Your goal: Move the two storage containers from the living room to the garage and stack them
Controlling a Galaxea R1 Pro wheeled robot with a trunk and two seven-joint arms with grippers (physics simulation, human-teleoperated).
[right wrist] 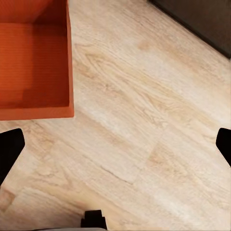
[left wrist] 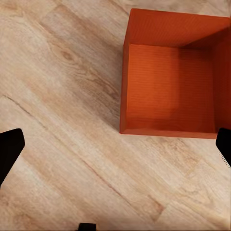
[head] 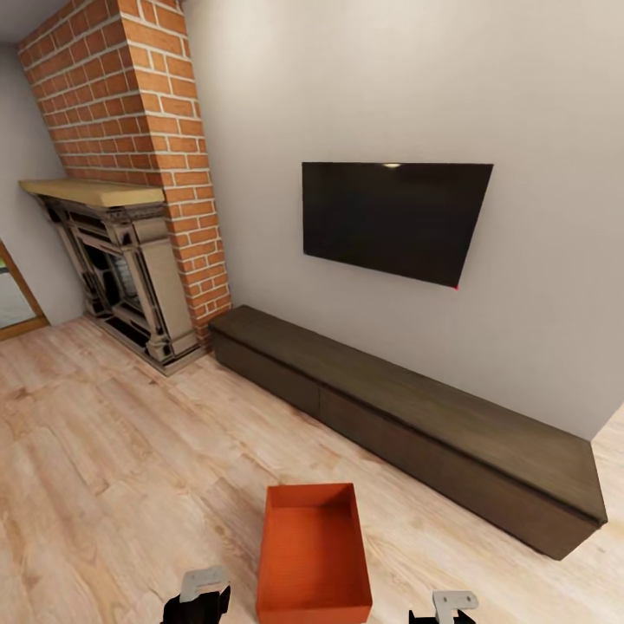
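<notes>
One orange container [head: 312, 555] sits on the wood floor [head: 113, 468] between both wide-apart grippers, left gripper [left wrist: 115, 144] and right gripper [right wrist: 115, 144], so they should probably drop evenly onto opposite walls.

Head view high, facing wall, wrist views straight down, sharing orange container [head: 313, 555]

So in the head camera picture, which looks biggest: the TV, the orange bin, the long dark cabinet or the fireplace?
1. Long dark cabinet
2. Fireplace and TV: too alike to rank
3. Orange bin, smallest, though it sits nearest the camera
</notes>
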